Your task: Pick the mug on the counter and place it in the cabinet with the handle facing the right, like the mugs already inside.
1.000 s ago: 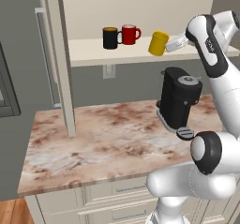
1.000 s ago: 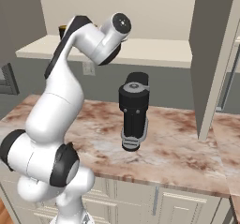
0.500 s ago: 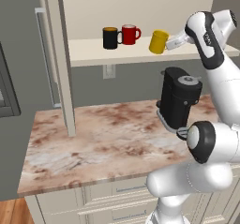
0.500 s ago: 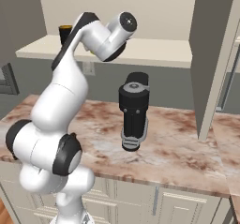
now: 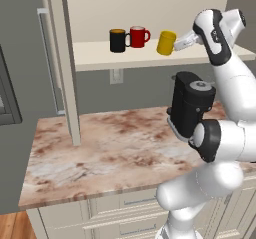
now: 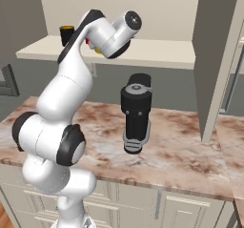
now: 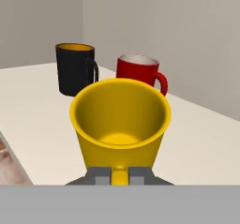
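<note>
While the gripper [image 7: 120, 175] is clamping the yellow mug [image 5: 166, 43] by its handle over the shelf board of the cabinet [image 5: 150, 56], three mugs are showing in the left base view: going left to right, one black mug [image 5: 118, 40], one red mug [image 5: 138, 36], then the yellow one, which is sitting just right of the red mug and tilting toward the arm. No writing or label is showing on any of them. In the hand view the yellow mug's mouth is facing the camera and its inside is showing nothing but yellow wall and floor; whether it is touching the shelf cannot be told. The black mug's interior is showing an orange lining. Down on the counter [image 5: 110, 148], one black coffee machine [image 5: 190, 103] is standing upright.
</note>
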Robot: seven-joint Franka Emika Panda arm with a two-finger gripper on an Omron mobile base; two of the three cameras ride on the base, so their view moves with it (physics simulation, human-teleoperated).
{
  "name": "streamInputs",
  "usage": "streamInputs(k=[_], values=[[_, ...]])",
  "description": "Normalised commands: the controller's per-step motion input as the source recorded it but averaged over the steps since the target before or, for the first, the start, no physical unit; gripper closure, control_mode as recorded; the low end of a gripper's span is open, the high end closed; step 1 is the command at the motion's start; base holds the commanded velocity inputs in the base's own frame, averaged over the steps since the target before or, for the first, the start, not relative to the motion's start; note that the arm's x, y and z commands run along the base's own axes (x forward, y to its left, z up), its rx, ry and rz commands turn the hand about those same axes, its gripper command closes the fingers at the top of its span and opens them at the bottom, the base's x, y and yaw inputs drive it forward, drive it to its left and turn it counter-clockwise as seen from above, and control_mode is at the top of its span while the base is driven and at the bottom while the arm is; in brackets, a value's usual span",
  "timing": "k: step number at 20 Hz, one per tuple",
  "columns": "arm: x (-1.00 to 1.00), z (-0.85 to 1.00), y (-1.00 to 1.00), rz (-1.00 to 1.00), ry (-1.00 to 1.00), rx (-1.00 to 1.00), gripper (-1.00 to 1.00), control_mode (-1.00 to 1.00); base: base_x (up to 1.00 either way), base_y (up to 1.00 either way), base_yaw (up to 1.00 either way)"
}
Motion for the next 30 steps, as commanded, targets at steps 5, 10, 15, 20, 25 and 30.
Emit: streamInputs(k=[5,10,15,20,25,30], values=[[0.21,0.00,0.00,0.04,0.00,0.00,1.00,-1.00,0.00,0.00,0.00],[0.23,0.00,-0.01,0.05,0.00,0.00,1.00,-1.00,0.00,0.00,0.00],[0.16,0.00,-0.02,0.04,0.00,0.00,1.00,-1.00,0.00,0.00,0.00],[0.08,0.00,0.00,0.03,0.00,0.00,-1.00,-1.00,0.00,0.00,0.00],[0.00,0.00,-0.02,0.01,0.00,0.00,-1.00,-1.00,0.00,0.00,0.00],[-0.04,0.00,-0.11,0.03,0.00,0.00,-1.00,-1.00,0.00,0.00,0.00]])
